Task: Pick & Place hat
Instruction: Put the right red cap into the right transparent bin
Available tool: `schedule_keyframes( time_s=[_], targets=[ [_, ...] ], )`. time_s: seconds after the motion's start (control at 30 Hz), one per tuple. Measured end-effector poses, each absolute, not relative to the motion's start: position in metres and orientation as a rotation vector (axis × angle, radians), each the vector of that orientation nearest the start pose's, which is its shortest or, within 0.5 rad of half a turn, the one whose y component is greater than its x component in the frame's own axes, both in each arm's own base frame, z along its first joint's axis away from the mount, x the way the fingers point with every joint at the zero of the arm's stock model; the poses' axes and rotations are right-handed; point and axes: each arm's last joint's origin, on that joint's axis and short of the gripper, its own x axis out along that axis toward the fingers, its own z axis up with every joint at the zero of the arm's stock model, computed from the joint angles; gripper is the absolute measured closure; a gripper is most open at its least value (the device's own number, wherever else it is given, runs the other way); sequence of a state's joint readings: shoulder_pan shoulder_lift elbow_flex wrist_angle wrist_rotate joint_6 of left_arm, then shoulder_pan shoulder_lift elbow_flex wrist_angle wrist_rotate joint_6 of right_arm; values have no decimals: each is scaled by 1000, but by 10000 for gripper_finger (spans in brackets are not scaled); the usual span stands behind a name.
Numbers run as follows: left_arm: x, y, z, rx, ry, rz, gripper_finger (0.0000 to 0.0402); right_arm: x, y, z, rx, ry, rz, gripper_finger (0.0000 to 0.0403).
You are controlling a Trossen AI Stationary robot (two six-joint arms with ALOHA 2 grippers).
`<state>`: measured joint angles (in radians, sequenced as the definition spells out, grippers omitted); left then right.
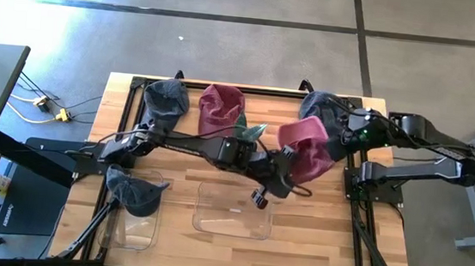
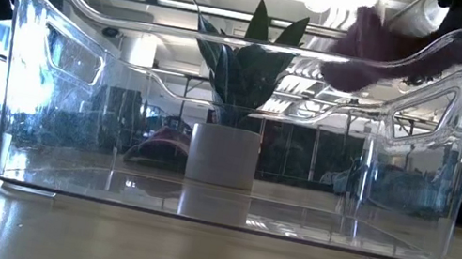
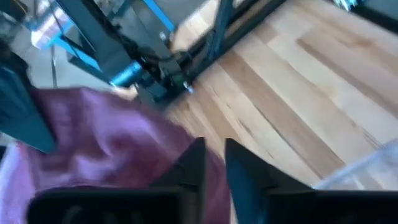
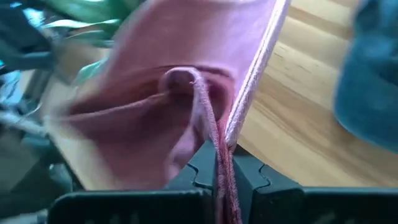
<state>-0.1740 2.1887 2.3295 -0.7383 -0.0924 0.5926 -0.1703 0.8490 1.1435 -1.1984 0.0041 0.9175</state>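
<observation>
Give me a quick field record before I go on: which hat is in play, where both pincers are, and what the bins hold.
hat in play: pink hat, lifted right of centre
right pincer: shut on pink hat's edge
left pincer: beside the pink hat, fingers slightly apart, not holding it
centre bin: no hat inside
left bin: dark hat on it
waiting at back: grey hat, maroon hat, blue hat

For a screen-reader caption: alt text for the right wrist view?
The right gripper pinches the edge of a pink hat, which fills most of the view. Wooden table lies behind, with a blue hat to one side.
</observation>
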Motion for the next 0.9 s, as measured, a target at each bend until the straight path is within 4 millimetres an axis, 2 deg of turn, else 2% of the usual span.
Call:
schedule_keyframes(
  time_s=[0.27, 0.37, 0.5, 0.7, 0.9],
  targets=[
    [490, -77, 372, 650, 401, -140, 183, 123, -27, 357, 961, 669, -644, 388],
    [501, -76, 363, 618, 388, -23, 148, 126, -29, 363, 971, 583, -620, 390],
    [513, -74, 345, 573, 423, 116, 132, 127, -32, 373, 972, 452, -597, 395],
    [508, -79, 348, 581, 450, 313, 131, 124, -32, 385, 993, 311, -536, 386],
    [504, -85, 350, 666, 484, 492, 131, 118, -30, 388, 996, 292, -512, 395]
  ],
)
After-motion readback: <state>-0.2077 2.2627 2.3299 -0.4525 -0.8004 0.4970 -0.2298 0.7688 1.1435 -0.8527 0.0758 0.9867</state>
